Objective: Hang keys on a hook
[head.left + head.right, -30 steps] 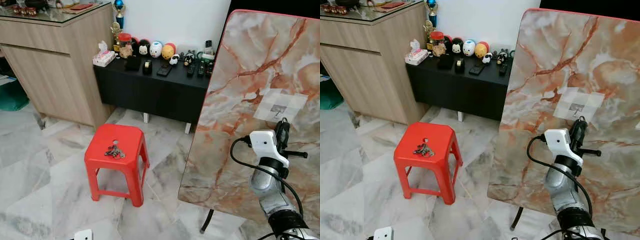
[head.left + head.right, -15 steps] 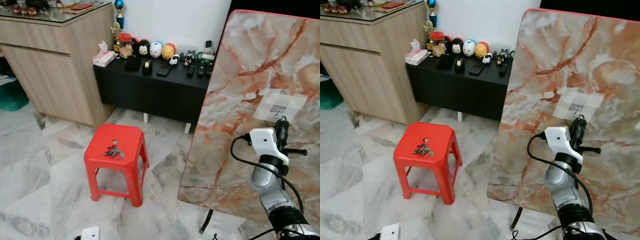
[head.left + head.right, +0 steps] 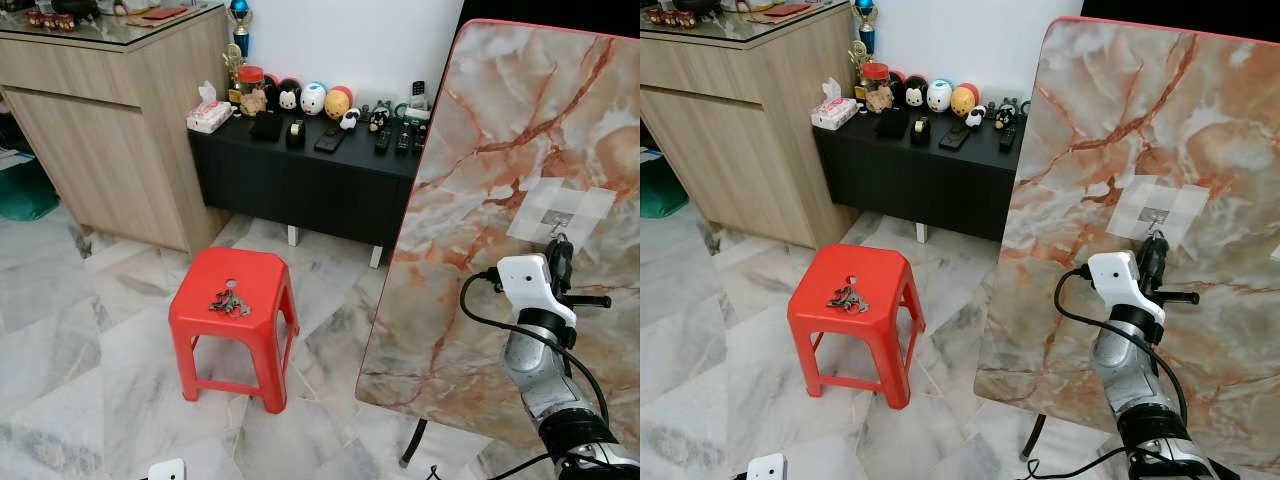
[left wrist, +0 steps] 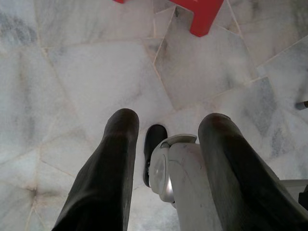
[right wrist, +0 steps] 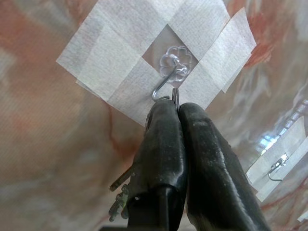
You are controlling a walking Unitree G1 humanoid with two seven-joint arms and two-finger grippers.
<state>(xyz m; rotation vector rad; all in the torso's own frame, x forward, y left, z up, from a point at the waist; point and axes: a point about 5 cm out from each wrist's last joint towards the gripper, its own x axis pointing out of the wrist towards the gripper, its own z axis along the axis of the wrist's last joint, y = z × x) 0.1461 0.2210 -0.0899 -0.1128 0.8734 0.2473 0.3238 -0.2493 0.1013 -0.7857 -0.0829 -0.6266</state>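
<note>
Marble floor tiles surround one red stool (image 3: 232, 300) carrying a second bunch of keys (image 3: 229, 302). At the upright marble board (image 3: 1120, 150), the right gripper (image 5: 174, 107) pinches one key ring (image 5: 175, 98) beside the taped hook (image 5: 166, 82). The left gripper (image 4: 166, 126) hangs with fingers apart.

Bright, even indoor light — sharp frames, soft shadows, no blur.

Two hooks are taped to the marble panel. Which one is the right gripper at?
The flower-backed hook right at the right gripper's fingertips, under crossed tape; the other hook hangs apart, off to the side.
</note>
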